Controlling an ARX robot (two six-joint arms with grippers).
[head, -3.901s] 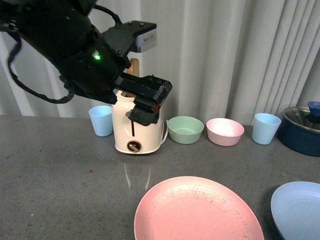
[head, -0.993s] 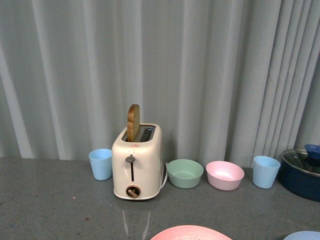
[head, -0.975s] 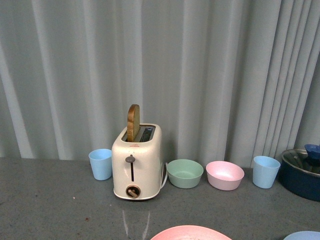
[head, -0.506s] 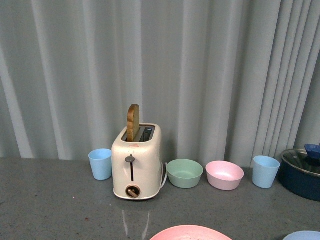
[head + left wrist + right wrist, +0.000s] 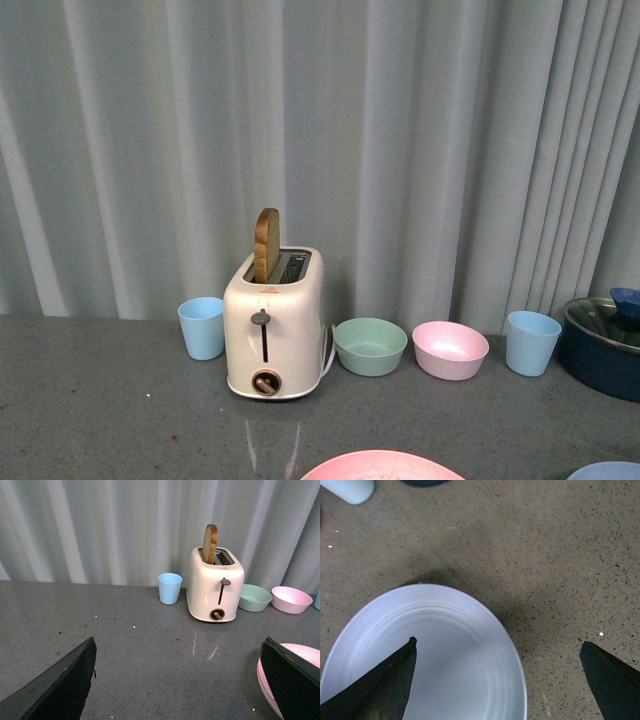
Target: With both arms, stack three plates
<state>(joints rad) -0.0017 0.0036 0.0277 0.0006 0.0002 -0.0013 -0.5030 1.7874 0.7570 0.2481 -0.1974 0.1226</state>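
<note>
- Front view: soft, even, cool light, sharp throughout. Curtain point(image 5: 420, 150) folds shaded in faint vertical bands.
- Pale streaks of glare on counter point(image 5: 100, 410), lower centre, below toaster point(image 5: 275, 330).
- Left wrist view: same streaks. Left gripper point(image 5: 177, 685) fingers point(image 5: 60, 690) near-black, no detail.
- Right wrist view: warmer cast. Soft shadow on the counter along rim of light blue plate point(image 5: 435, 660). Right gripper point(image 5: 497, 680) fingers point(image 5: 375, 685) dark, soft-edged.

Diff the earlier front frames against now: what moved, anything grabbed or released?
The left arm, in front of the toaster 3.9 s ago, has left the front view. That view also tilted up: the pink plate and light blue plate now show only rims at the bottom edge. No grab or release visible. Toaster, bread, cups, bowls, pot stayed put.
</note>
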